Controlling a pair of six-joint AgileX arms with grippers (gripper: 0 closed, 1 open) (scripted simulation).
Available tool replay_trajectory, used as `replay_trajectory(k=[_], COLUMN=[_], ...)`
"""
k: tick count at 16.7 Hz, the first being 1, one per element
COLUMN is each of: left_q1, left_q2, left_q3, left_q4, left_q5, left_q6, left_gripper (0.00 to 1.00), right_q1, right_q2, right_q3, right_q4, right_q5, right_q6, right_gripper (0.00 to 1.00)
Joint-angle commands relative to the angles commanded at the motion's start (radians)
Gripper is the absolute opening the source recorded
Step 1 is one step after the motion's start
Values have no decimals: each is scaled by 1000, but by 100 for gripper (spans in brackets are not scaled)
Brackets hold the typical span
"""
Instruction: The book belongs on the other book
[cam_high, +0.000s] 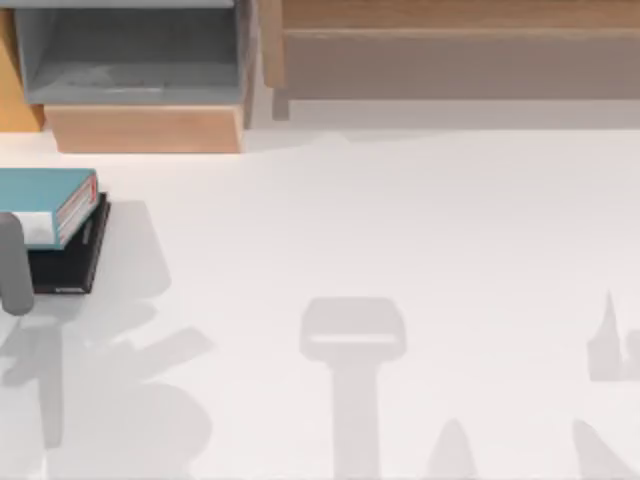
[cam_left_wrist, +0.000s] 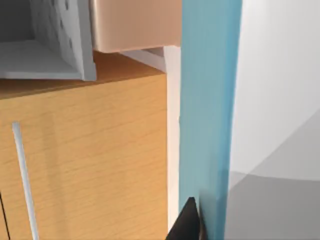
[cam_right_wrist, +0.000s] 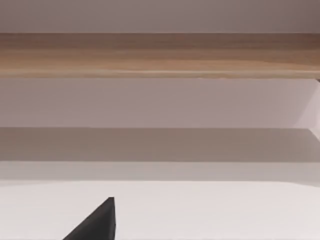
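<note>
Left arm: a grey rounded link (cam_high: 14, 265) at the table's far left edge in the top view, standing roughly upright in the frame. Left gripper: one dark, pointed fingertip (cam_left_wrist: 186, 222) shows in the left wrist view; finger spacing probably not readable from this angle.

Right gripper: one dark, wedge-shaped fingertip (cam_right_wrist: 97, 222) shows in the right wrist view, low over the pale surface.
</note>
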Motion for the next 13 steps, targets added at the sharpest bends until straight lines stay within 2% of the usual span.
replay_trajectory(k=[7, 13], left_q1=[0, 0], left_q2=[0, 0], left_q3=[0, 0], left_q4=[0, 0], left_q5=[0, 0], left_q6=[0, 0], left_gripper=[98, 100], right_q1=[0, 0], right_q2=[0, 0], right_q3=[0, 0], right_q4=[0, 0], right_q5=[0, 0], right_q6=[0, 0], right_gripper=[100, 100])
